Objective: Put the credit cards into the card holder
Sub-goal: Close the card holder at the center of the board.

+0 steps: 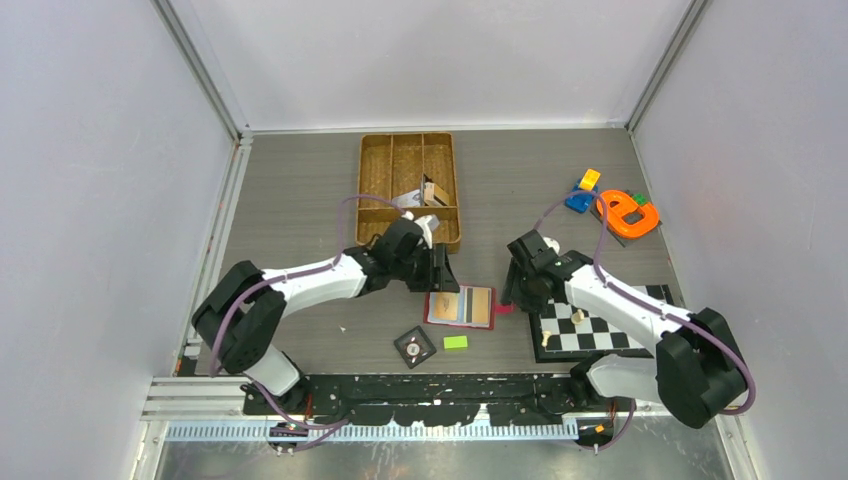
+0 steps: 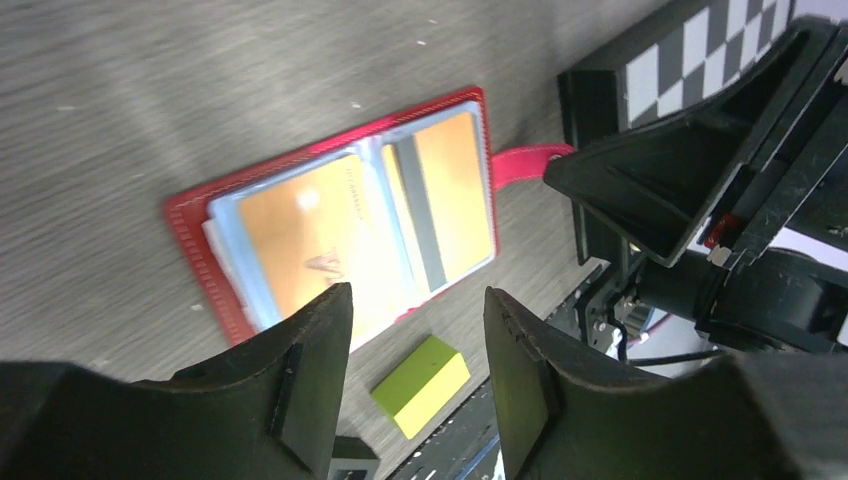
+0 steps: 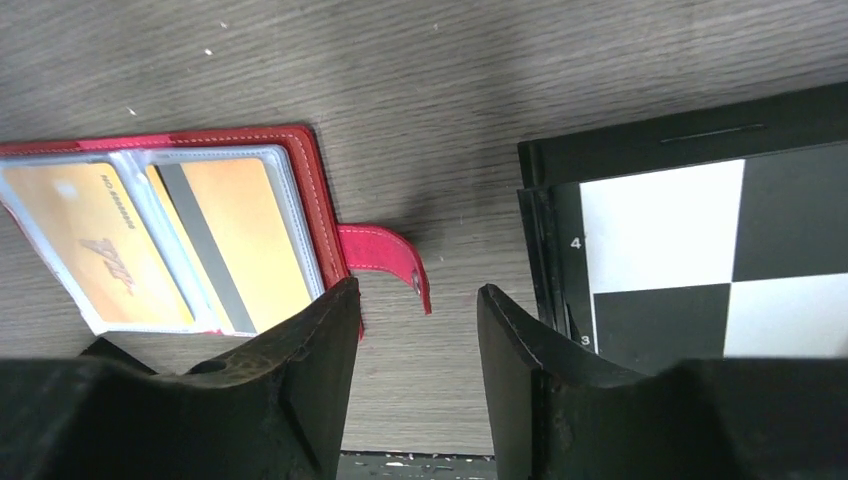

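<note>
The red card holder [image 1: 459, 307] lies open and flat on the table, its closing tab [image 3: 385, 262] pointing right. Two tan-orange credit cards sit in its clear grey-blue pockets: one face up [image 2: 300, 240], one showing a grey stripe [image 2: 445, 190]. They also show in the right wrist view [image 3: 100, 250]. My left gripper [image 2: 418, 300] is open and empty, hovering over the holder's far left edge [image 1: 440, 272]. My right gripper [image 3: 415, 295] is open and empty, just right of the tab [image 1: 514, 296].
A green block [image 1: 455, 342] and a black tile with a dial [image 1: 414, 347] lie just in front of the holder. A chessboard [image 1: 600, 325] lies to the right. A woven tray [image 1: 385, 190] is behind. Orange [image 1: 628, 213] and blue-yellow [image 1: 583, 192] toys are at the far right.
</note>
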